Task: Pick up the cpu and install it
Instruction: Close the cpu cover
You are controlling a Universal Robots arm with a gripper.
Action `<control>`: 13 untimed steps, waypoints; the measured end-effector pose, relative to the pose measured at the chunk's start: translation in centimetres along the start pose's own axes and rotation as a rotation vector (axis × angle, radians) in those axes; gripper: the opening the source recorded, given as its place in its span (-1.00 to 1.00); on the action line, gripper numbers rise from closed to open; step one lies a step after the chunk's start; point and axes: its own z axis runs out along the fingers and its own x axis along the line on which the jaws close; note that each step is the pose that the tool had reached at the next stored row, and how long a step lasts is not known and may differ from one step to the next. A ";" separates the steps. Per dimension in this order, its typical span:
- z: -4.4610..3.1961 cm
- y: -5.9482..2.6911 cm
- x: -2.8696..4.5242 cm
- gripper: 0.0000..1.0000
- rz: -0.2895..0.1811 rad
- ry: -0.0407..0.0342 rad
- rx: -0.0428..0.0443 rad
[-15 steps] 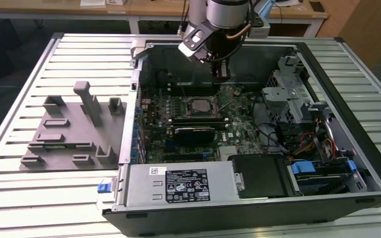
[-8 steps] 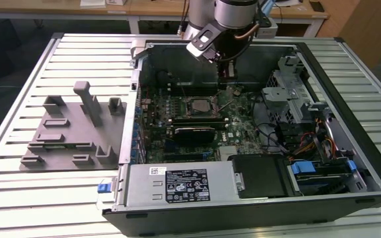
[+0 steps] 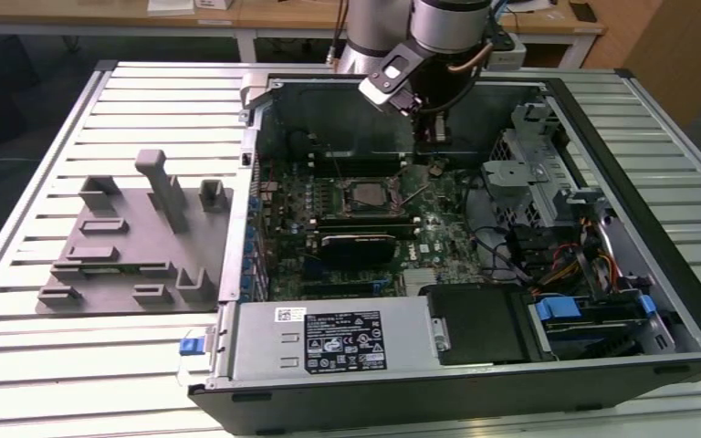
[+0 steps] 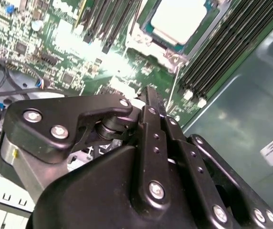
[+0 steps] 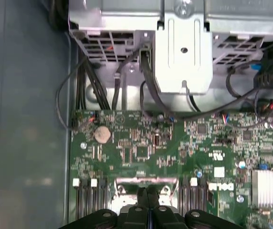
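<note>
- The cpu (image 4: pixel 182 19) lies flat in the socket frame (image 4: pixel 137 39) on the motherboard (image 5: pixel 141 148). In the second wrist view its pale silvery top faces up and the frame's metal edges border it.
- Rows of long dark memory slots (image 4: pixel 222 52) run beside the socket.
- The gripper (image 4: pixel 152 93) holds nothing. In both wrist views its two black fingers (image 4: pixel 151 112) are pressed together with no gap at the tips.
- The cpu is apart from the claw: in the second wrist view it sits on the board beyond the fingertips, with green board and the corner of the socket frame between them.
- In the first wrist view the closed tips (image 5: pixel 147 192) hang above the board with memory slots on either side of them. A round coin cell (image 5: pixel 103 134) lies further off, and a metal drive cage (image 5: pixel 184 47) with dark cables lies beyond the board's edge.
- In the exterior view the arm (image 3: pixel 448 27) reaches down into the open computer case (image 3: pixel 473 401), ending to the exterior view's right of the socket and nearer the case's far wall.
- A grey fixture (image 3: pixel 131 246) with upright blocks stands on the slatted table (image 3: pixel 143 109), on the exterior view's left of the case.
</note>
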 end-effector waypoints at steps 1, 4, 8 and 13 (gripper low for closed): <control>0.00 0.20 0.00 -0.79 0.000 -0.0001 0.0000; 0.03 0.78 0.01 -0.79 0.000 0.0000 0.0000; 0.05 1.52 0.03 -0.79 0.000 0.0000 0.0000; 0.11 2.40 0.07 -0.79 0.000 0.0000 0.0000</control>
